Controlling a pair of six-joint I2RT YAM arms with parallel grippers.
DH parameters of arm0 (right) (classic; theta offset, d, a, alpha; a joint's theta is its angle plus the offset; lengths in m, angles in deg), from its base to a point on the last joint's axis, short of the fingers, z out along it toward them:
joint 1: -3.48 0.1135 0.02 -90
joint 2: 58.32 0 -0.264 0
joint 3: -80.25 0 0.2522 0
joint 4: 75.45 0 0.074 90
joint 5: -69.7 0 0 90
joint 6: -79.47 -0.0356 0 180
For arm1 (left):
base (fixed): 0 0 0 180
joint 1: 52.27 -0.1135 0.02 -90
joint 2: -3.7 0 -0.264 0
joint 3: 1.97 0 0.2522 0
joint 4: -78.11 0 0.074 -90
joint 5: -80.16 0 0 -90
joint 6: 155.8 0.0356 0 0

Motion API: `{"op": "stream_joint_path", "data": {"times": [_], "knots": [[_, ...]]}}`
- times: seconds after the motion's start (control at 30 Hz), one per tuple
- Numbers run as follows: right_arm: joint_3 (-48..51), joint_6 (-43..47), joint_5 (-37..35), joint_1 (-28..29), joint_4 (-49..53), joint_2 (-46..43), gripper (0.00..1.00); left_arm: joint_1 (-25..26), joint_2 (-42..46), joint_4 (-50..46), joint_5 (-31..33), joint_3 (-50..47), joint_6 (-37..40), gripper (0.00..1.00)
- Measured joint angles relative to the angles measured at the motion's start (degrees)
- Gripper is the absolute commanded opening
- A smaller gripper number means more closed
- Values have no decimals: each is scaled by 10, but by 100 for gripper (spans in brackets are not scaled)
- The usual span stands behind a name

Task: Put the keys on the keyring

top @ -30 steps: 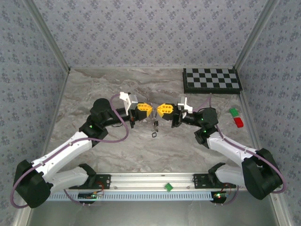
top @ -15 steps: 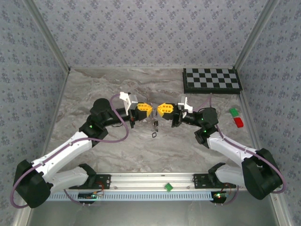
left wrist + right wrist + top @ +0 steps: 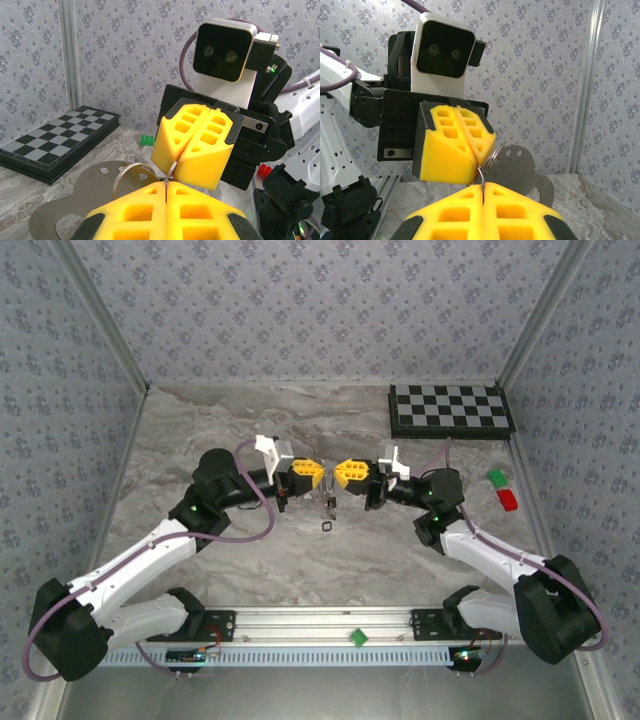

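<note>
Both grippers meet tip to tip above the middle of the table. The keyring point(image 3: 127, 172), a thin silvery wire loop, is pinched between the shut yellow fingers of my left gripper point(image 3: 166, 186) and of my right gripper point(image 3: 482, 186). In the top view the left gripper point(image 3: 319, 479) and right gripper point(image 3: 337, 479) nearly touch, the keyring point(image 3: 328, 503) hanging between them. A flat grey metal tag point(image 3: 522, 170) with small holes hangs at the ring. Just below hangs a tiny dark piece with a pale centre point(image 3: 328, 528), perhaps one of the keys.
A black-and-white chessboard point(image 3: 450, 410) lies at the back right. A green brick point(image 3: 497, 477) and a red brick point(image 3: 508, 500) sit by the right wall. Another green block point(image 3: 356, 637) rests on the front rail. Patterned walls close in three sides.
</note>
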Motion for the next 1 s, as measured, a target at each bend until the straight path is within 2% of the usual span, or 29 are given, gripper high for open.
{"op": "stream_joint_path", "data": {"times": [1.0], "knots": [[-5,5,10,8,3,7,0,-1,-11,0,-12,1,-4,0]]}}
